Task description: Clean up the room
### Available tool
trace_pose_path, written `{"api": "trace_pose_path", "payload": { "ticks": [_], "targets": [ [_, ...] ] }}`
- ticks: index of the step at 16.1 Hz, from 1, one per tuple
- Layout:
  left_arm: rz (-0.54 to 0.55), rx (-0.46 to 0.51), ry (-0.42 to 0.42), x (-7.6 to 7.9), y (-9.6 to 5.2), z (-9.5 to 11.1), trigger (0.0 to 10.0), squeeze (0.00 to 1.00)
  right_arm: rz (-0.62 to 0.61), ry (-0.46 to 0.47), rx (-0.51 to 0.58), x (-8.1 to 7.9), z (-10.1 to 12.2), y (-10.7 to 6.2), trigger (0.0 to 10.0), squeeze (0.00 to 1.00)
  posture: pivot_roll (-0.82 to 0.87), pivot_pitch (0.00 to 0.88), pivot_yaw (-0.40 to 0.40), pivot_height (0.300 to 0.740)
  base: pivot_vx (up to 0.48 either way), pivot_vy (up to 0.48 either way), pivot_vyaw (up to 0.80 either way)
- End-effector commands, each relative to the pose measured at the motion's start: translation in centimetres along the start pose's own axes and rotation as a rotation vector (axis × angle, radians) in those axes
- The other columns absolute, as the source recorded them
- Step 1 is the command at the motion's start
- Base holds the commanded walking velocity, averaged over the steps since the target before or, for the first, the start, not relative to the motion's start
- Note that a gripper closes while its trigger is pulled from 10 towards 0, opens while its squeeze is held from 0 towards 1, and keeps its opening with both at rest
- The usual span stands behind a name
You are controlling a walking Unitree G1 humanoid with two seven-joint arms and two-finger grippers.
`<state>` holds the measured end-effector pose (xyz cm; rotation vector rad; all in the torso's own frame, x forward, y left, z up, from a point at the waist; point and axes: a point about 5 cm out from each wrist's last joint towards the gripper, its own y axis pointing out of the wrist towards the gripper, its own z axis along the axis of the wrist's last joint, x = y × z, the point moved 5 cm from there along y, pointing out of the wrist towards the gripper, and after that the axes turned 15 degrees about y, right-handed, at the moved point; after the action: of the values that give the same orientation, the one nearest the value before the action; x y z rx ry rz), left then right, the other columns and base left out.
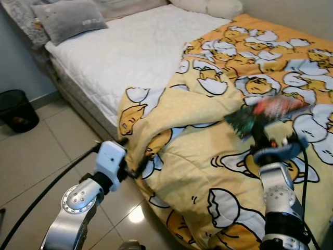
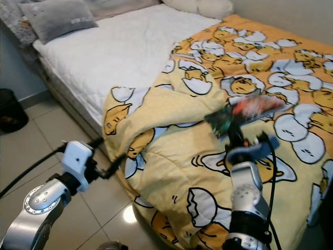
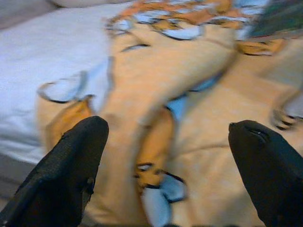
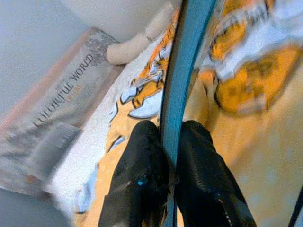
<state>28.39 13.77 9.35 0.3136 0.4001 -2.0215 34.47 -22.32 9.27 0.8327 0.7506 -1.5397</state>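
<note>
Pinching a thin flat book point(image 1: 270, 110) by its edge, your right gripper point(image 4: 171, 156) holds it up over the yellow egg-print duvet point(image 1: 208, 172), on the side of the bed away from the floor tiles. The book's long axis runs roughly level, across the duvet, with the gripper beneath its near edge. Your left gripper point(image 3: 170, 156) is spread wide with nothing between its fingers, at the duvet's rumpled corner that hangs off the mattress point(image 1: 119, 52) toward the floor. So the left arm is the nearer one to that bunched fold, which lies straight ahead of it.

The right wrist view gives you the book's blue spine clamped between the two black pads; the head views only blur it. The left wrist view shows the fold lying between the open fingers point(image 3: 71, 165), apparently not yet touched.
</note>
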Motion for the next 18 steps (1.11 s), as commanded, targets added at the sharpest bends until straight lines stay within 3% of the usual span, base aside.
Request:
{"api": "trace_pose_path", "payload": {
  "ticks": [1, 3, 6, 7, 13, 18],
  "targets": [
    [0.081, 0.023, 0.04, -1.8, 1.2, 1.5, 10.0, 0.13, 0.091, -0.22, 0.014, -3.5, -0.2, 0.2, 10.0, 0.0, 0.07, 0.0, 0.036, 0.74, 0.0, 0.0, 0.0],
    [0.116, 0.014, 0.056, -2.3, 2.0, 1.9, 10.0, 0.07, 0.12, -0.419, 0.002, -4.9, -0.9, -0.2, 10.0, 0.0, 0.07, 0.0, 0.033, 0.74, 0.0, 0.0, 0.0],
    [0.198, -0.048, 0.079, -3.3, 1.8, 0.7, 10.0, 0.04, 0.034, -0.634, 0.004, -4.2, -1.6, -1.0, 10.0, 0.0, 0.09, 0.0, 0.011, 0.74, 0.0, 0.0, -0.7],
    [0.21, -0.055, 0.072, -3.5, 1.8, 0.6, 10.0, 0.0, 0.032, -0.666, 0.01, -4.2, -1.8, -1.1, 10.0, 0.0, 0.09, 0.0, 0.002, 0.74, 0.0, 0.0, -0.8],
    [0.248, -0.045, 0.08, -4.0, 2.1, 1.0, 10.0, 0.0, -0.024, -0.556, 0.008, -3.9, -2.2, -1.2, 10.0, 0.0, 0.12, 0.0, -0.011, 0.74, 0.0, 0.041, -0.8],
    [0.293, -0.044, 0.056, -5.1, 1.9, 1.3, 10.0, 0.0, -0.023, -0.595, -0.116, -3.6, -4.0, -1.2, 10.0, 0.0, 0.11, 0.0, -0.001, 0.74, 0.0, 0.335, -0.8]
  ]
}}
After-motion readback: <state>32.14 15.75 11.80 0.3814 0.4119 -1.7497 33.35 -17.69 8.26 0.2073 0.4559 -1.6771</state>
